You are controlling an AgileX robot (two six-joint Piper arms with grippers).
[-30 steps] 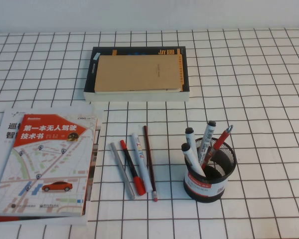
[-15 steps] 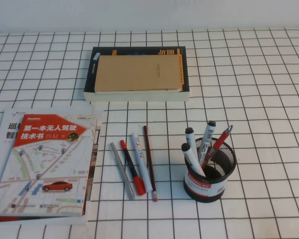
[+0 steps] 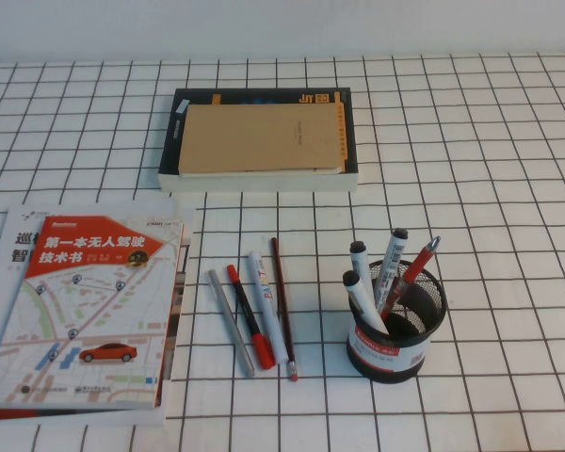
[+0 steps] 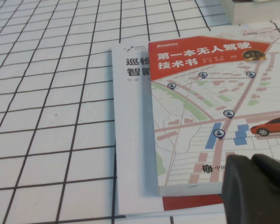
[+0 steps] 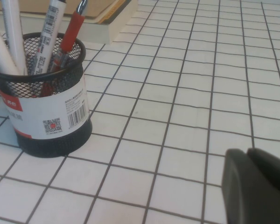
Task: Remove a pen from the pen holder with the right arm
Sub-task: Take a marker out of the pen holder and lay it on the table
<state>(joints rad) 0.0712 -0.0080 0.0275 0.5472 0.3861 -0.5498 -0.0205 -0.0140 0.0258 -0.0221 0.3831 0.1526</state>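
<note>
A white tabletop ruled in black squares [image 3: 508, 141] fills our view. At the near right we have the black wire-mesh pen holder with a white label [image 3: 396, 350], standing upright. Four pens stand in it, among them a slim red pen [image 3: 412, 273]. None is out yet. We find the right gripper [image 5: 249, 156] low over bare cloth, apart from the holder, clenched on nothing. The left gripper [image 4: 251, 161], also pinched closed, hangs over the near edge of an orange-and-white map-covered book [image 3: 85, 301]. Four loose pens [image 3: 254, 311] lie between book and holder.
</note>
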